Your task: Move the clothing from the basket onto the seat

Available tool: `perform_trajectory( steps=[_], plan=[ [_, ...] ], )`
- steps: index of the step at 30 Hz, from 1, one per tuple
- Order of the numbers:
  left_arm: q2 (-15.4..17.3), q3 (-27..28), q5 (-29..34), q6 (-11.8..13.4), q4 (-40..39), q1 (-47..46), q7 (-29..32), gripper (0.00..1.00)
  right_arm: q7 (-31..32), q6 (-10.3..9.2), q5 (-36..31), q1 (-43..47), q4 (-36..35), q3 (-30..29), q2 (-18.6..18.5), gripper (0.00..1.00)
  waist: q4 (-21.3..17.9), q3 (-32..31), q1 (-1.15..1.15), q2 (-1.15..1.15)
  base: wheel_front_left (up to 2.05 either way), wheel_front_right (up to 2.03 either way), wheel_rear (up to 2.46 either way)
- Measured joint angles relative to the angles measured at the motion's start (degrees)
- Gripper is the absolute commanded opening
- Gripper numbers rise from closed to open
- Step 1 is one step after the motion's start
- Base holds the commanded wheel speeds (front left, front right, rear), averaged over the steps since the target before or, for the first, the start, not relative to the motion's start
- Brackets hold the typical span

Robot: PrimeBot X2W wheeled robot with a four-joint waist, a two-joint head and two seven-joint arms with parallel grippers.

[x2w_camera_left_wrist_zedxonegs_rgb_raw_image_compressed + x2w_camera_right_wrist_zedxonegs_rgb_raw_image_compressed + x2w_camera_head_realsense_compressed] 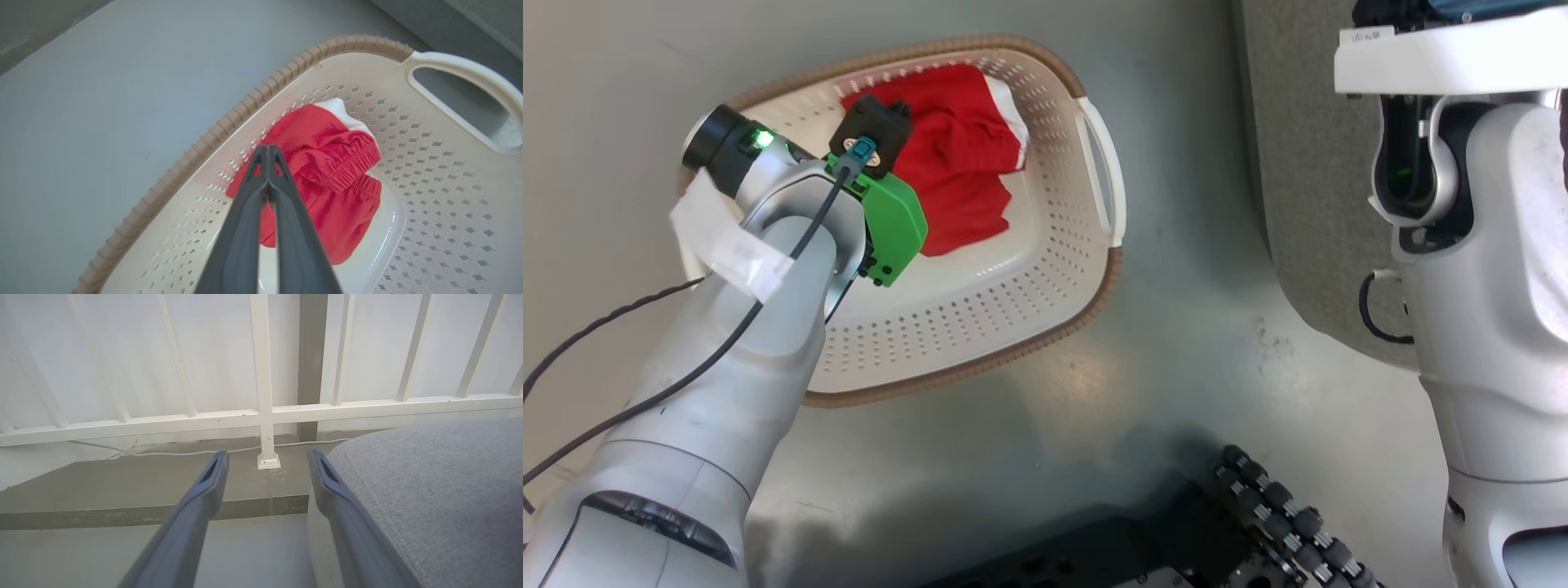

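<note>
Clothing (964, 163), a red garment with white trim and an elastic gathered band, lies bunched in the far half of the laundry basket (980, 310). Its white edge is close to the perforated wall on the handle side. The near half of the basket's floor is bare.

The left arm reaches down over the brown woven-look rim (947, 377) into the basket. In the left wrist view the left gripper (267, 151) has its two dark fingers pressed together. Their tips meet at the edge of the red heap (327, 171) nearest the rim. Whether any fabric is caught between them cannot be told. The wall (429, 183) and the white side handle (461, 69) rise beyond the heap.

On the robot's right the rounded edge of the grey sofa (1307, 163) curves past the basket, and the two stand apart. A strip of bare grey floor (1176, 367) runs between the basket's handle (1103, 171) and the sofa's side.

The pale right forearm hangs over the sofa's near corner. In the right wrist view the right gripper (267, 457) is spread wide with nothing between its fingers. One finger lies along the stitched, rounded edge of the sofa seat (429, 498). Ahead of the gripper are open floor, a low concrete step (122, 486) with a white cable (184, 452) on it, and a white railing (261, 375).
</note>
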Motion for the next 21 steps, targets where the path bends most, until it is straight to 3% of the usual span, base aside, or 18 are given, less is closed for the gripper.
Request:
perform_trajectory(
  steps=[2, 5, 8, 9, 21],
  plan=[
    [-0.2, 0.9, -0.7, 0.3, -0.5, 0.1, -1.3, 0.3, 0.0, 0.01, 0.0, 0.7, 0.5, -0.3, -0.1, 1.0, 0.6, -1.1, 0.0, 0.0, 0.0, 0.0, 0.0],
    [-0.2, 2.4, -2.9, 1.1, -1.6, 0.6, -2.4, 0.5, 0.0, 0.09, -0.2, 2.0, 1.4, -0.8, -0.2, 1.0, 1.6, -2.8, 0.0, 0.0, 0.0, 0.0, 0.0],
    [-0.3, 4.0, -4.2, 2.0, -2.5, 1.6, -3.2, 0.96, 0.0, 0.52, -0.5, 3.6, 2.2, -1.4, -0.4, 1.0, 2.5, -4.6, 0.0, 0.0, 0.0, 0.0, 0.0],
    [-0.3, 4.6, -4.9, 2.0, -2.8, 1.9, -3.3, 1.0, 0.0, 0.58, -0.6, 4.0, 2.5, -1.6, -0.5, 1.0, 2.8, -5.3, 0.0, 0.0, 0.0, 0.0, 0.0],
    [-0.7, 12.7, -11.2, 5.8, -11.1, 7.6, -4.2, 1.0, 0.0, 1.49, -2.0, 11.2, 5.5, -2.6, -1.6, 1.0, 6.1, -13.9, 0.0, 0.0, 0.0, 0.0, 0.0]
  ],
)
